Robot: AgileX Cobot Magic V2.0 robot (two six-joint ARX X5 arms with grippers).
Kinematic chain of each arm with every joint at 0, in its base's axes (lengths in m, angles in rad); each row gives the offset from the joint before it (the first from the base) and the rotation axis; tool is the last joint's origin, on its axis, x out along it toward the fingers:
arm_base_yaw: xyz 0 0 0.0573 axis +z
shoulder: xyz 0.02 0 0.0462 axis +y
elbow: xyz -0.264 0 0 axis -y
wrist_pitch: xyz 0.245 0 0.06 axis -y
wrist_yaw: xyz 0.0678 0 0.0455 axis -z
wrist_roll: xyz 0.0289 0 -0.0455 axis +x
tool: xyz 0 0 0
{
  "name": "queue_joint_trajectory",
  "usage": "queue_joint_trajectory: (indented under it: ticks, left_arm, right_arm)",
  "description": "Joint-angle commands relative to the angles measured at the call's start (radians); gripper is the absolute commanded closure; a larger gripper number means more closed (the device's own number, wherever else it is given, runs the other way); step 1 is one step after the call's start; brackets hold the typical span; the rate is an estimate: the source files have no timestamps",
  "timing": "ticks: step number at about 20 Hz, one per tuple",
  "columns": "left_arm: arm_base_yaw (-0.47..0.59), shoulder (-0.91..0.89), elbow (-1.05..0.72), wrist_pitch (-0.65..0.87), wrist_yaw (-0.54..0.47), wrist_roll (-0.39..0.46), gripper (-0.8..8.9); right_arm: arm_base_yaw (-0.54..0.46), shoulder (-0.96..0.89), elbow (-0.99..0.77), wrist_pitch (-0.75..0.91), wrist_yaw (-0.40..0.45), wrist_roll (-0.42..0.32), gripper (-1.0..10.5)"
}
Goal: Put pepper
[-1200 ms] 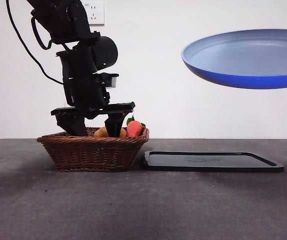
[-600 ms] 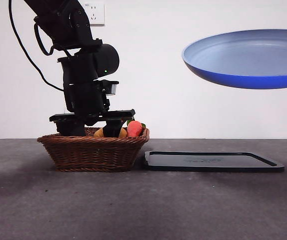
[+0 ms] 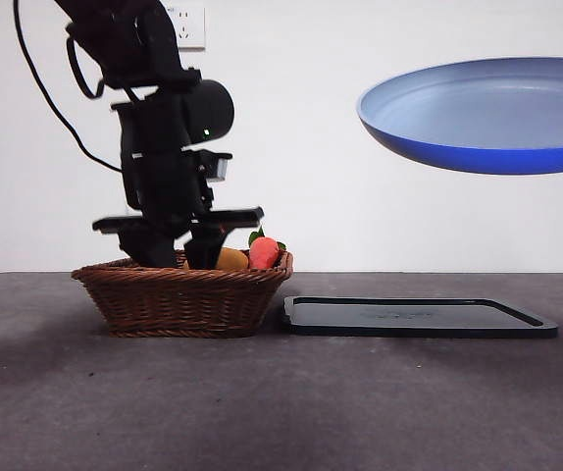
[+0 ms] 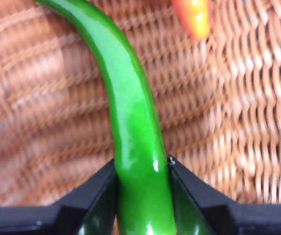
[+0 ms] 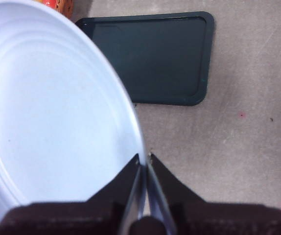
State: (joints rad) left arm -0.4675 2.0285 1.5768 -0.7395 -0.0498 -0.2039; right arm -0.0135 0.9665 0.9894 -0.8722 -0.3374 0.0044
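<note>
My left gripper (image 4: 143, 196) has its two jaws closed on one pepper (image 4: 130, 122), a long glossy green one that curves away over the woven bottom of the basket (image 3: 179, 294). In the front view this gripper (image 3: 176, 257) reaches down into the basket from above, so the pepper itself is hidden there behind the rim. I count one basket, and in it, beside the pepper, one red-orange item with green leaves (image 3: 264, 251) and one yellow-orange item (image 3: 230, 259). My right gripper (image 5: 144, 169) pinches the rim of one blue plate (image 5: 52, 112) (its jaws are almost together on the thin edge), high above one black tray (image 3: 414, 317). The tray lies just beside the basket on a grey table (image 3: 281, 412). Behind is a white wall (image 3: 301, 177) with one socket (image 3: 185, 25).
</note>
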Motion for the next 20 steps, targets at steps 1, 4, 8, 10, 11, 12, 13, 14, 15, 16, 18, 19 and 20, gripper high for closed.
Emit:
queue_joint_trajectory:
  ticks: [1, 4, 8, 10, 11, 12, 13, 14, 15, 16, 18, 19, 20]
  left_arm:
    - [-0.006, -0.061, 0.02, -0.011, 0.0, -0.006, 7.29]
    - [-0.012, -0.159, 0.02, -0.023, 0.006, -0.005, 7.29]
    - [-0.062, -0.308, 0.02, -0.037, 0.068, -0.002, 7.29]
    - [-0.113, -0.363, 0.02, -0.033, 0.134, 0.0, 7.29]
    - [-0.145, -0.378, 0.02, -0.031, 0.171, 0.003, 7.29]
    - [-0.18, -0.382, 0.02, -0.027, 0.197, 0.006, 7.29]
    - [-0.216, -0.382, 0.02, -0.024, 0.211, 0.016, 7.29]
    - [-0.251, -0.376, 0.019, -0.02, 0.21, 0.027, 7.29]
    - [-0.293, -0.365, 0.019, -0.008, 0.208, 0.041, 7.29]
    - [-0.333, -0.348, 0.019, 0.013, 0.207, 0.055, 7.29]
    - [-0.387, -0.307, 0.019, 0.062, 0.203, 0.082, 7.29]
    - [-0.408, -0.282, 0.019, 0.084, 0.188, 0.095, 7.29]
    - [-0.428, -0.253, 0.019, 0.103, 0.168, 0.11, 7.29]
  right_arm:
    - [0.0, 0.015, 0.016, 0.011, -0.005, 0.014, 9.4]
    - [0.0, 0.044, 0.016, 0.012, -0.005, 0.016, 9.4]
    - [0.002, 0.146, 0.016, 0.046, -0.032, 0.052, 9.4]
    - [0.002, 0.225, 0.016, 0.087, -0.1, 0.093, 9.4]
    - [0.002, 0.264, 0.016, 0.109, -0.124, 0.112, 9.4]
    - [0.002, 0.303, 0.016, 0.133, -0.146, 0.133, 9.4]
    - [0.003, 0.338, 0.016, 0.151, -0.167, 0.149, 9.4]
    - [0.003, 0.368, 0.016, 0.159, -0.183, 0.165, 9.4]
    - [0.003, 0.396, 0.016, 0.161, -0.187, 0.173, 9.4]
    - [0.003, 0.415, 0.016, 0.16, -0.187, 0.175, 9.4]
    - [0.003, 0.432, 0.016, 0.152, -0.188, 0.175, 9.4]
    - [0.003, 0.433, 0.016, 0.151, -0.188, 0.175, 9.4]
    - [0.003, 0.433, 0.016, 0.151, -0.188, 0.175, 9.4]
